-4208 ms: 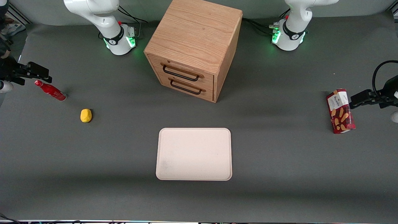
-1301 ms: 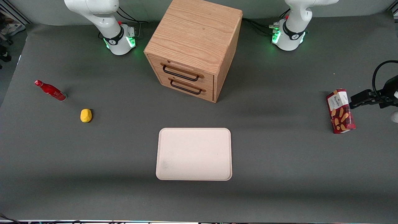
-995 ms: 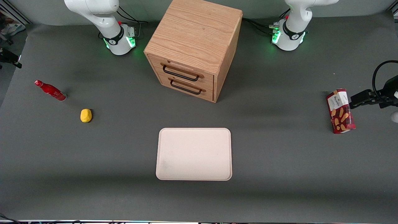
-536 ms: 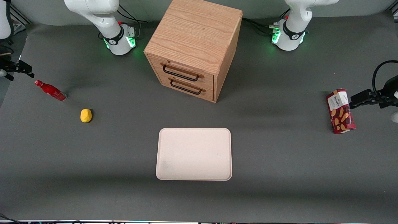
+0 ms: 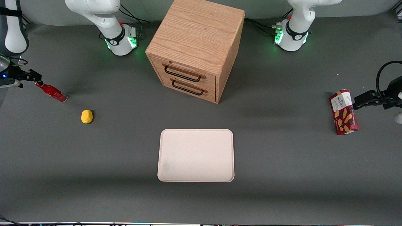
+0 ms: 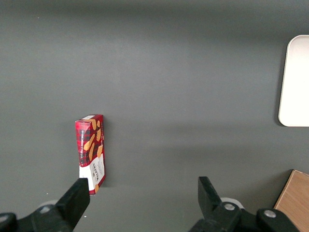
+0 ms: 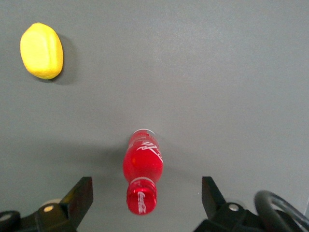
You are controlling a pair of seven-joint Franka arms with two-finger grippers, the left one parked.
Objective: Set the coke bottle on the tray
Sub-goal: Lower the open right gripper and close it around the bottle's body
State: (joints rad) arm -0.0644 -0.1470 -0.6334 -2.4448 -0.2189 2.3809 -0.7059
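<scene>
Coke bottle point(image 7: 143, 176) is standing on the table point(image 5: 125, 150) at my end, well apart from the tray point(image 5: 196, 155). I'm hovering my claw point(image 7: 145, 193) wide open over its cap, gripping nothing. Slim thing; clipping it is probably tipping it over.

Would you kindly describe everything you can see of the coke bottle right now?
The coke bottle is small, slim and glossy red, with a narrow neck, a red cap and white lettering. It stands upright on the grey table, toward the working arm's end, farther from the front camera than the yellow lemon. The open end effector hovers above its cap, its fingers either side, touching nothing.
</scene>
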